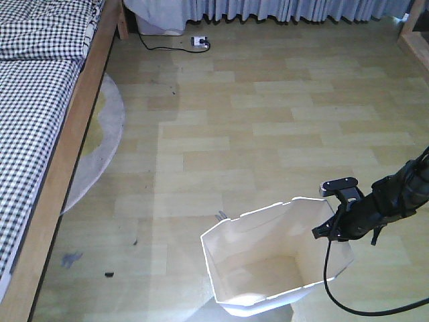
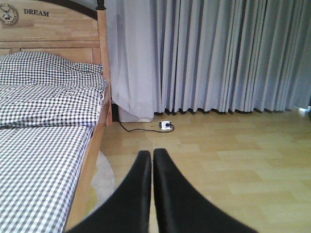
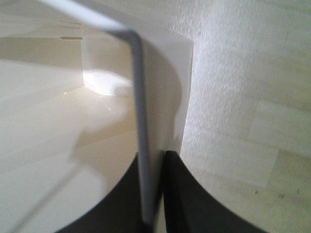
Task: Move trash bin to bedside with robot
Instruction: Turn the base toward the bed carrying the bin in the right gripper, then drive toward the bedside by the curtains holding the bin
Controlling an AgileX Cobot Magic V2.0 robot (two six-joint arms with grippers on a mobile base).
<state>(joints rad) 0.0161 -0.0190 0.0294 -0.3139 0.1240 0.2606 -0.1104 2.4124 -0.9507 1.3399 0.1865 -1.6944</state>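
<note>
The white trash bin is held up off the wooden floor at the bottom middle of the front view, its cream inside empty. My right gripper is shut on the bin's right rim; in the right wrist view one finger is inside the wall and one outside. The bed, with its light wooden frame and black-and-white checked bedding, lies along the left, well apart from the bin. It also shows in the left wrist view. My left gripper is shut and empty, above the floor.
A round grey rug lies half under the bed. A power strip with a black cable lies by the grey curtains at the far wall. A wooden furniture leg is at the far right. Small dark bits dot the floor.
</note>
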